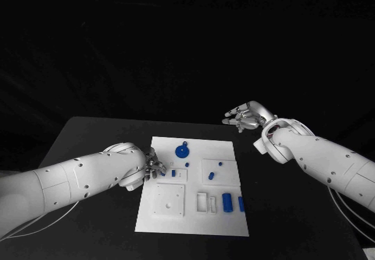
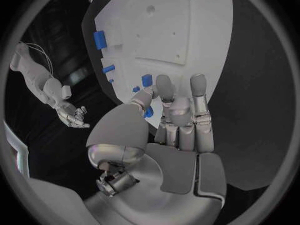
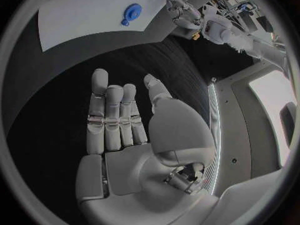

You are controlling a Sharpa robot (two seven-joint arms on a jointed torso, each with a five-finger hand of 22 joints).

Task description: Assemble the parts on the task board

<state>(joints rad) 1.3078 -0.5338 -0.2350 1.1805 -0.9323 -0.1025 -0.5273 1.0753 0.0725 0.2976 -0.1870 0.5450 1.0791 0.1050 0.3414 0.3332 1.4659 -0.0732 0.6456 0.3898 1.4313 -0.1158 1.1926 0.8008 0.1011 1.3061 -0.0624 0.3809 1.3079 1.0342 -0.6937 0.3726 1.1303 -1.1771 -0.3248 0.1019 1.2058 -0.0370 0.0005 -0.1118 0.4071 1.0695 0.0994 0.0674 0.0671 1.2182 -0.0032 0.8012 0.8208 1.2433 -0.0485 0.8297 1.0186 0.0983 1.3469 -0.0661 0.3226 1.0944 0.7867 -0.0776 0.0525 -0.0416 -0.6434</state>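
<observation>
The white board (image 1: 195,216) lies mid-desk (image 1: 94,130) with blue parts (image 1: 227,202) on it; my left hand (image 1: 150,165) seems to pinch one at its edge, my right hand (image 1: 249,117) hovers released, so a slip could drop it.

My head camera looks down from above at the black counter (image 1: 94,135), far enough back to take in the whole task board (image 1: 195,187) and both my arms coming in from the sides. The camera at my left wrist sits close behind my left hand (image 2: 178,115) and faces along it onto the board's surface just beyond. The one at my right wrist sits behind my right hand (image 3: 122,120), facing over bare counter. All three views share the board.
</observation>
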